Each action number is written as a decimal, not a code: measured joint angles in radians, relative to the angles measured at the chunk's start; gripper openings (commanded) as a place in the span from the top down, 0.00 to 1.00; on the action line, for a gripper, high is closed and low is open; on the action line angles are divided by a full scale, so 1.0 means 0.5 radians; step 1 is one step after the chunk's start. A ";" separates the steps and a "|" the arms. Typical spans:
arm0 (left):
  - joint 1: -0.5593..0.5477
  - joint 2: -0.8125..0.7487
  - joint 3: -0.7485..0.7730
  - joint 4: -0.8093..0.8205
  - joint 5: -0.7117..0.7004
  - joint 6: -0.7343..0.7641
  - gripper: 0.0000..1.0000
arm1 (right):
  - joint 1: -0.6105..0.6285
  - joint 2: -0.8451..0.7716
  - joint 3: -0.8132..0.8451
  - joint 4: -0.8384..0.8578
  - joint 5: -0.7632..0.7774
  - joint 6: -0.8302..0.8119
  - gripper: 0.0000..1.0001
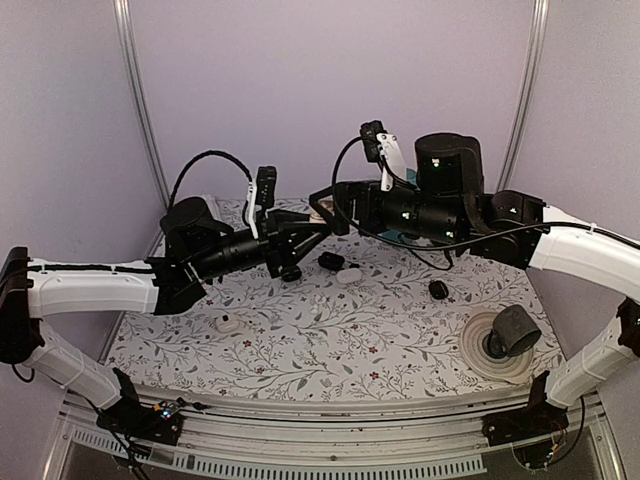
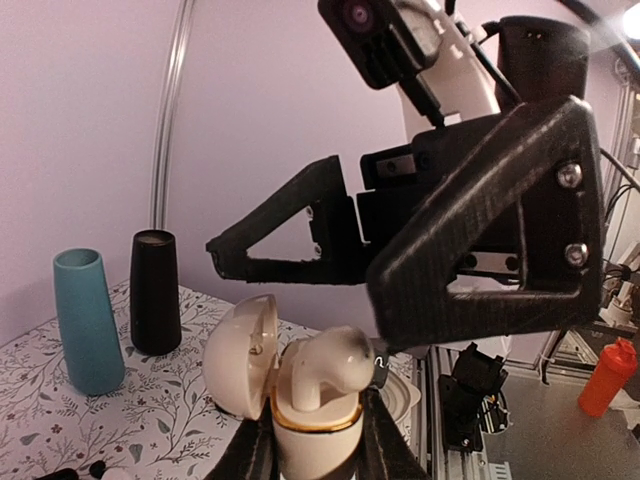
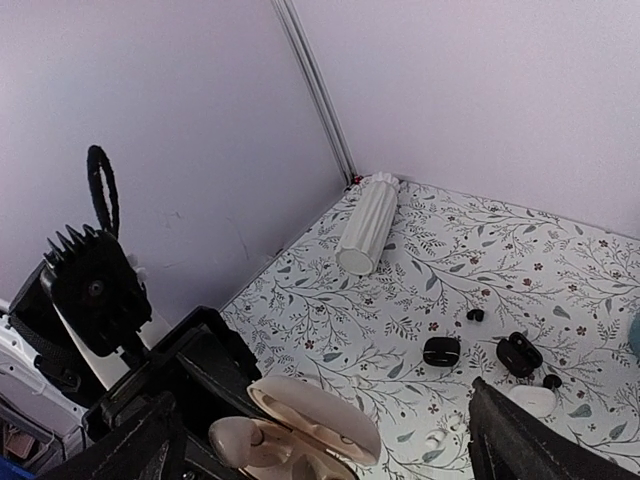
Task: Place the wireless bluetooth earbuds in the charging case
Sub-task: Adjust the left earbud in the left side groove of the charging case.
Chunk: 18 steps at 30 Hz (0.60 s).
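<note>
- We saw the left gripper [image 2: 318, 440] clamped on the case [image 2: 320, 458]. Its two fingers [image 2: 256, 452] pressed the lower body from either side, and the case was held up off the table [image 1: 300, 345].
- The case stood upright, with its lid [image 2: 240, 355] swung open to the left in the left wrist view.
- One bud [image 2: 325, 368] sat in the mouth of the case, its rounded head sticking up above the gold rim. We could not tell whether it was fully seated.
- The right gripper [image 2: 295, 272] hung just above the bud with its jaws spread wide. It held nothing, and as far as we could see it touched neither bud nor case.
- From the top view, the two grippers met nose to nose over the far middle of the table.
- We could not pick out the second bud with any certainty.
- A few small black pieces [image 3: 441, 350] lay scattered on the patterned cloth.
- A white ribbed tube [image 3: 368, 222] lay on its side near the far corner.
- A teal cup [image 2: 88, 320] and a black cup [image 2: 155, 292] stood upright just beside each other by the wall.
- Near the right arm's base, a dark cup [image 1: 515, 330] lay tipped on a pale round disc [image 1: 480, 355].
</note>
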 measured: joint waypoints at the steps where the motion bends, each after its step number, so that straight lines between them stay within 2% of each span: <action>1: 0.000 0.000 0.000 -0.001 0.002 0.002 1.00 | -0.001 0.014 0.015 -0.024 0.008 0.005 0.01; 18: 0.003 0.000 0.000 -0.040 0.017 0.005 1.00 | -0.031 0.037 0.037 -0.165 0.009 0.037 0.01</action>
